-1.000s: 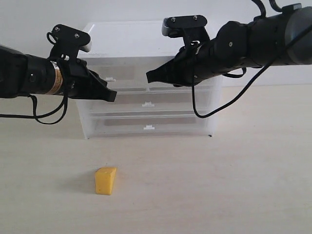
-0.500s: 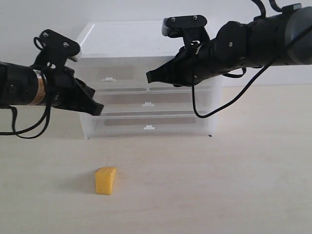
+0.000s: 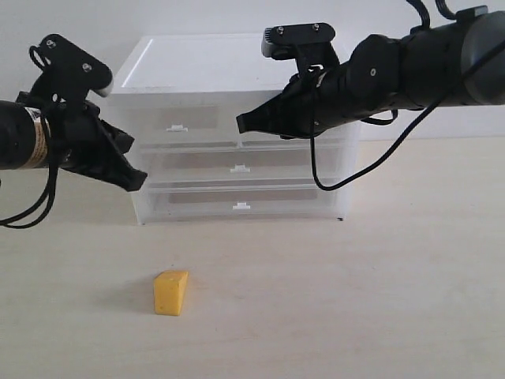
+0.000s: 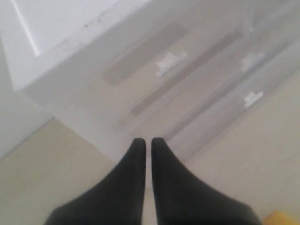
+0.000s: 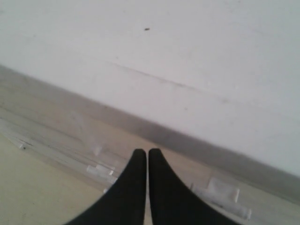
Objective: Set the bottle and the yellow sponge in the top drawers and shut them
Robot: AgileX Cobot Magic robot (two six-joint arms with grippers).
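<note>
The yellow sponge [image 3: 171, 292] is located on the table [image 3: 371, 300], at 7 o'clock from the cabinet [image 3: 229, 67] in the exterior view. It is well apart from the cabinet's front edge, and bare table surface is seen around it on all sides.

The left gripper [image 3: 137, 182] is held above the table at 11 o'clock from the sponge. Its fingers [image 4: 136, 159] are clenched together with nothing between them. Its tip is seen against the cabinet's left front edge, level with the full-width drawers [image 3: 239, 169]; contact cannot be determined.

The right gripper [image 3: 241, 125] is positioned in front of the top drawers [image 3: 197, 118], with its tip at the divide between them. Its fingers [image 5: 157, 173] are pressed shut and empty. The left one of the pair is seen flush with the cabinet face; the right one is partly hidden by the gripper.
</note>
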